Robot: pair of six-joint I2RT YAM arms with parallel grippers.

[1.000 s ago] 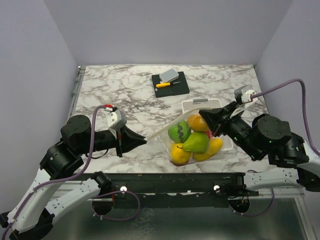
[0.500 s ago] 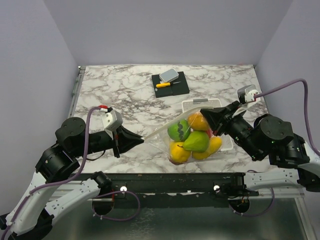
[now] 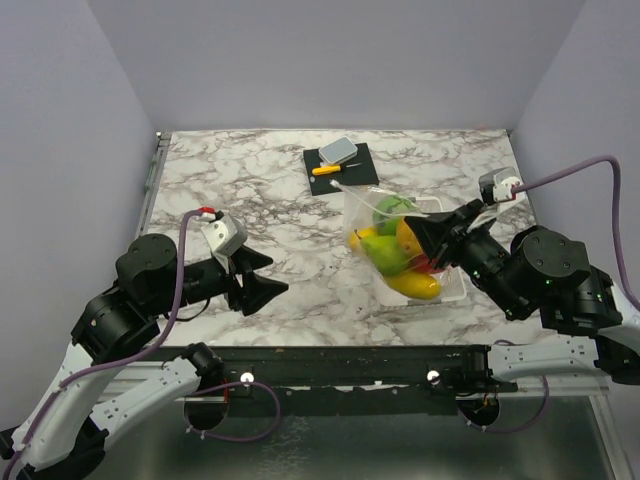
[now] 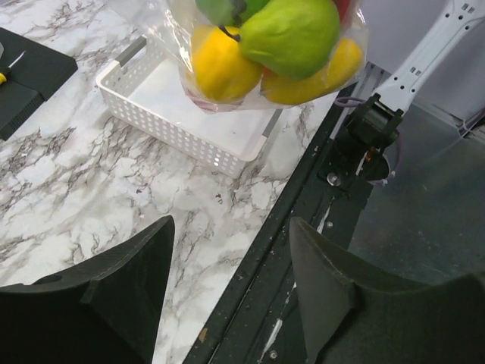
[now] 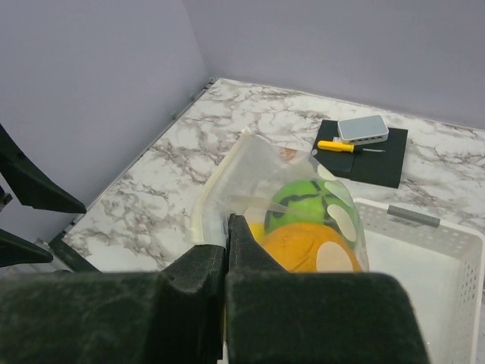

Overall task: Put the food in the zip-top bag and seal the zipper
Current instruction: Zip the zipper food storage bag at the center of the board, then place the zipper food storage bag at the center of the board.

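Over the marble-patterned bench (image 3: 260, 190), the clear polka-dotted zip-top bag (image 3: 365, 215), full of glossy toy fruits (image 4: 292, 34), dangles above the white slatted basket (image 4: 174, 129), pinched by the clenched right hand (image 5: 227, 221). The left hand (image 4: 229, 226) stands released, well apart. I'd judge it should catch the pale zipper strip (image 5: 216, 186) squarely before pressing along.

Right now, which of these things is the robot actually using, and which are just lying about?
In use: zip-top bag; toy fruit inside it; its zipper; right gripper, pinching the bag; left gripper, open and empty.
Lying about: white basket; black mat; yellow-handled knife; grey box.
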